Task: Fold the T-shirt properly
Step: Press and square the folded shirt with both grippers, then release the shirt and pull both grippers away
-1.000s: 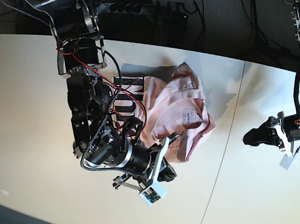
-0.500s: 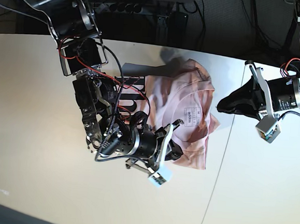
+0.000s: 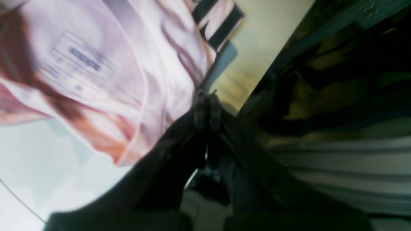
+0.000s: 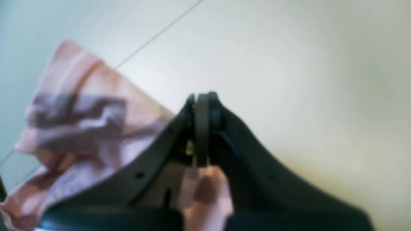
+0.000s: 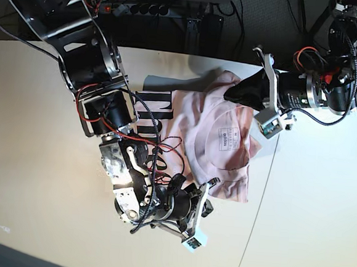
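The pale pink T-shirt lies crumpled mid-table, neck label up, with black lettering showing at its left. My right gripper is at the shirt's near edge. In the right wrist view its jaws are shut, with pink fabric pinched behind the tips and the rest of the T-shirt trailing left. My left gripper sits shut at the shirt's far right edge. In the left wrist view its closed tips lie beside the T-shirt, with no fabric visibly between them.
The white table has a seam running front to back just right of the shirt. A power strip and cables lie behind the table's back edge. The right arm's links and red wires overhang the shirt's left side.
My left arm has swung in from the far right to the shirt's far right edge, staying shut. My right gripper has come down toward the table, and the shirt now lies more spread out.
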`<action>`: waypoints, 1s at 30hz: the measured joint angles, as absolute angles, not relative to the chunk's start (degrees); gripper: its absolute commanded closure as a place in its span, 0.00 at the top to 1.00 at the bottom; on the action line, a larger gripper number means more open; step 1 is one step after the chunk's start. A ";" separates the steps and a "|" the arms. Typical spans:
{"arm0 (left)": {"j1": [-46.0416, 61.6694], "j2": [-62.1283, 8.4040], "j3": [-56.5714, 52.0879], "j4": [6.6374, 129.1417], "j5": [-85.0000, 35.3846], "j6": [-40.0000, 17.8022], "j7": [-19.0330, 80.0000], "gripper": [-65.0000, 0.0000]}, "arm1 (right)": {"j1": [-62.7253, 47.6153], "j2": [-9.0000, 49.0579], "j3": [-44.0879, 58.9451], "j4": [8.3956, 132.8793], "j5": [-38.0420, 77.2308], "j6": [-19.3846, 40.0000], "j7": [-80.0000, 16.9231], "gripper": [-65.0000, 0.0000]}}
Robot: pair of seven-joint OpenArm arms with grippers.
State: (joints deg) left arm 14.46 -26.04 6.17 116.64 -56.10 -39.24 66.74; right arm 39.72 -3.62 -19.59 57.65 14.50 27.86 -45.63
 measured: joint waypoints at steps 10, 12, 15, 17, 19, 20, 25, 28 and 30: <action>14.13 -24.51 10.35 108.18 -51.70 -39.24 60.86 0.00 | 41.95 0.93 -19.51 48.38 10.11 27.88 -45.58 0.00; 13.37 -24.05 10.44 105.93 -51.46 -39.24 60.60 0.00 | 41.89 1.43 -19.51 47.44 10.22 28.05 -45.58 0.00; 12.82 -23.97 10.44 103.42 -49.28 -39.24 59.68 0.00 | 41.74 2.44 -19.51 46.70 10.20 28.08 -46.44 0.00; 12.47 -23.97 10.44 102.02 -45.39 -39.24 58.46 0.00 | 41.15 3.31 -19.51 46.63 12.03 28.10 -48.14 0.00; 11.09 -23.97 10.39 100.16 -42.98 -39.27 57.54 0.00 | 40.60 4.62 -19.53 46.63 16.73 28.51 -50.41 0.00; 10.20 -23.97 10.07 99.20 -42.65 -39.27 57.23 0.00 | 40.27 5.30 -19.53 46.65 18.50 28.75 -50.87 0.00; 5.96 -24.64 6.57 95.31 -42.70 -39.24 56.64 0.00 | 38.41 9.69 -19.53 48.05 25.98 28.95 -52.23 0.00; 4.99 -25.45 4.95 94.13 -42.65 -39.24 56.49 0.00 | 36.86 12.08 -19.51 50.61 31.31 29.15 -55.88 0.00; 3.75 -25.74 4.80 93.38 -42.50 -39.24 56.25 0.00 | 34.83 13.61 -19.51 53.43 35.00 29.17 -57.17 0.00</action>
State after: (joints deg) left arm 3.75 -25.74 4.80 93.38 -42.50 -39.24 56.25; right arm 34.83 13.61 -19.51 53.43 35.00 29.17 -57.17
